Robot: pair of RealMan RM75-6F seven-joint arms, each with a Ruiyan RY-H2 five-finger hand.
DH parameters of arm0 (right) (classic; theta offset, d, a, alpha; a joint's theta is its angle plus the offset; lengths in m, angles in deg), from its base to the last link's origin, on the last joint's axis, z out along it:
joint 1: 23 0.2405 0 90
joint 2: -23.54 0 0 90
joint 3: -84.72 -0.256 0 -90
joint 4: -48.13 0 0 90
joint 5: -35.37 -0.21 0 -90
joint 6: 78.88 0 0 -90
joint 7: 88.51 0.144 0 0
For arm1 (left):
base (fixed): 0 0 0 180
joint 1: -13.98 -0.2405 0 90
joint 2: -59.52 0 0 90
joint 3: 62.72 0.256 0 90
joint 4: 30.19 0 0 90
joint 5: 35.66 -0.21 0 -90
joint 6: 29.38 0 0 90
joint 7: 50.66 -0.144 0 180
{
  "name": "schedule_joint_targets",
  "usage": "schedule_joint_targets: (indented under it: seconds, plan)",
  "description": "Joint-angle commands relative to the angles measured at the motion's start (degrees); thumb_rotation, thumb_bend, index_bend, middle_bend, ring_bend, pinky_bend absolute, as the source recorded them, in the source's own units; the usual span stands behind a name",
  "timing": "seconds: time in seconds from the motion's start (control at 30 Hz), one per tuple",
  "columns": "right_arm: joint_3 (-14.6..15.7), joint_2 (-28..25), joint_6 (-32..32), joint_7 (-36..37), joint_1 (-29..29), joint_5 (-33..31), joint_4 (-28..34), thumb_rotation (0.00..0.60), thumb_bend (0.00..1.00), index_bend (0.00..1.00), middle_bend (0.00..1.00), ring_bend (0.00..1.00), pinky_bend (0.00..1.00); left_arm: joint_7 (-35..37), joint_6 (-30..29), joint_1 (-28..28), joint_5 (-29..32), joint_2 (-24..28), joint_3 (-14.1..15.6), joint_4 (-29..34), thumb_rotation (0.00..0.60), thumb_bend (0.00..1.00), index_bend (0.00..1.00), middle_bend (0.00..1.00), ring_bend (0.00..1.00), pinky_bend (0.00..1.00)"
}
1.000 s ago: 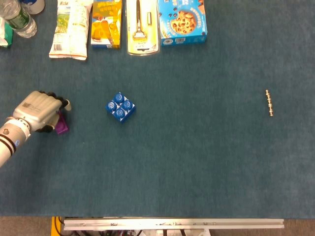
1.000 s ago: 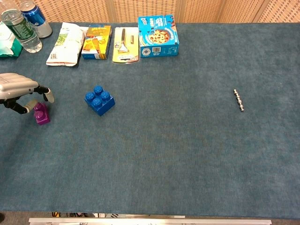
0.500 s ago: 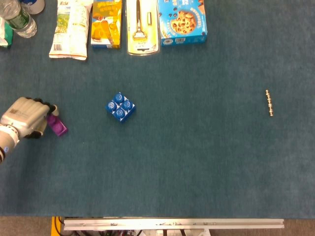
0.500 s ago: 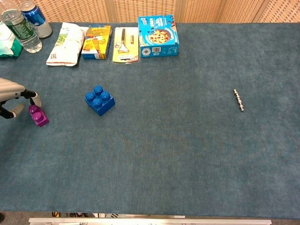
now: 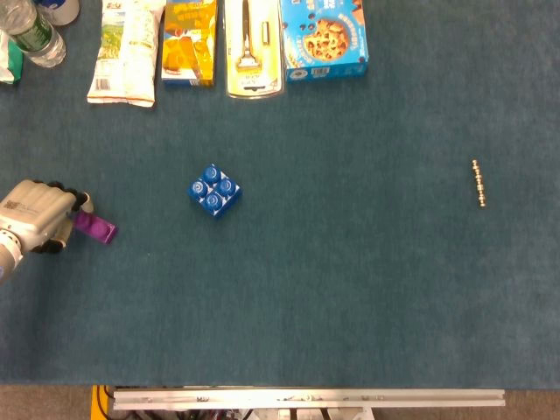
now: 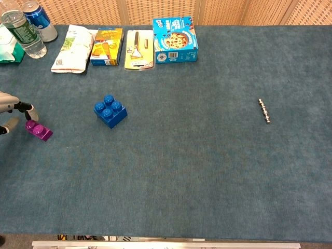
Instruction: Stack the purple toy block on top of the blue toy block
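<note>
Purple toy block (image 5: pixel 94 227) lying tilted near surface's (image 5: pixel 350 289) left edge, left hand (image 5: pixel 37 216) touching its end, grip uncertain, blue toy block (image 5: pixel 214 190) well apart toward centre.

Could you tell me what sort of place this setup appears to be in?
Probably a lab or test room: a table under blue felt, a tidy row of props such as the cookie box and snack bag, and a wicker screen behind.

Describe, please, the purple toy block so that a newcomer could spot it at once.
On the blue cloth table, look to the far left edge, left of the blue toy block. The purple toy block lies there at the fingers of the left hand; it is the only purple thing.
</note>
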Motion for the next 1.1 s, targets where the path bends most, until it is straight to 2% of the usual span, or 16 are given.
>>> schedule_joint_targets:
  seconds: [0.03,0.23,0.3,0.53,0.9,1.1]
  plan:
    - [-0.01,-0.03,0.00,-0.04,0.07,0.17,0.09,0.600,0.35,0.34,0.42,0.35,0.39,1.23,-2.56,-1.29,-2.04,-0.43,-0.61,-0.32,0.600,0.66,0.24,0.29,0.21,0.25]
    - [0.00,-0.19,-0.12,-0.24,0.06,0.40,0.39,0.600,0.35,0.34,0.42,0.35,0.39,2.57,-6.15,-3.12,-6.90,-1.79,-0.85,-2.38,0.600,0.40,0.23,0.28,0.21,0.25]
    - [0.04,-0.23,-0.16,-0.31,-0.01,0.41,0.47,0.600,0.35,0.34,0.42,0.35,0.39,2.67,-7.17,-3.71,-8.12,-2.47,-0.81,-3.12,0.600,0.36,0.24,0.27,0.21,0.25]
    - [0.06,-0.29,-0.20,-0.58,-0.04,0.51,0.75,0.600,0.35,0.34,0.42,0.35,0.39,3.01,-12.29,-6.23,-12.70,-5.26,-0.79,-6.23,0.600,0.34,0.32,0.28,0.21,0.25]
    - [-0.02,-0.28,-0.07,-0.71,0.05,0.48,0.87,0.600,0.35,0.34,0.42,0.35,0.39,3.13,-14.74,-8.35,-14.82,-8.27,-0.80,-9.28,0.600,0.29,0.33,0.26,0.20,0.22]
    - [-0.05,-0.42,-0.15,-0.65,-0.01,0.45,0.93,0.600,0.35,0.34,0.42,0.35,0.39,4.23,-16.78,-9.75,-15.76,-10.15,-1.12,-11.26,0.600,0.23,0.32,0.23,0.16,0.19]
